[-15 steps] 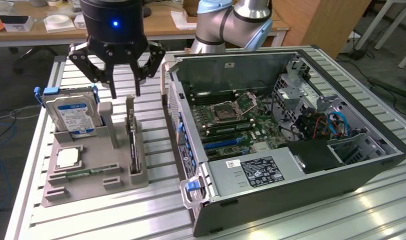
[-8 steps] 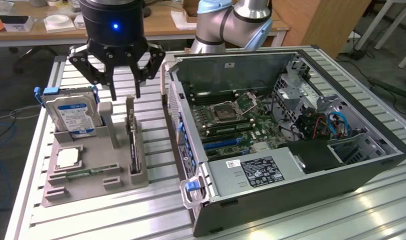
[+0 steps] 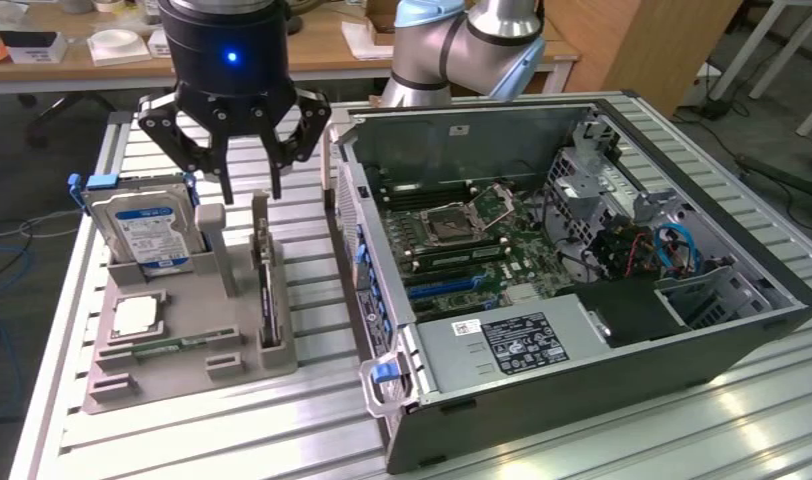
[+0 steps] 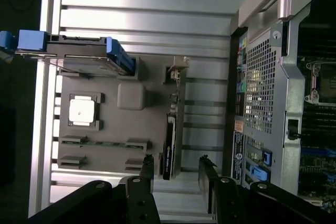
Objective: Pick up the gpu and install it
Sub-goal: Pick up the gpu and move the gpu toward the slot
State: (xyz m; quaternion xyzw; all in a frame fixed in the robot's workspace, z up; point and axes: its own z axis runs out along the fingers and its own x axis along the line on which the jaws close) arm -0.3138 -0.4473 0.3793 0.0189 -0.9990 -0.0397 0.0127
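Across the back, a cluttered wooden desk [image 3: 326, 55]; beside it on the exterior view's right, a tall wooden panel [image 3: 646, 45]. Underneath, grey floor [image 3: 793, 220] strewn with cables [image 3: 766, 165]. Up front, ribbed aluminium table [image 3: 246, 430] catching light.

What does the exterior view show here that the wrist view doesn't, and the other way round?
Exterior view: inside the computer case, the labelled power supply and blue cables by the drive bay; also a wooden desk behind.
Wrist view: the case's perforated rear panel, seen face-on.
Both: the grey fixture holding the hard drive and the upright gpu, with the open pincer poised above the gpu.
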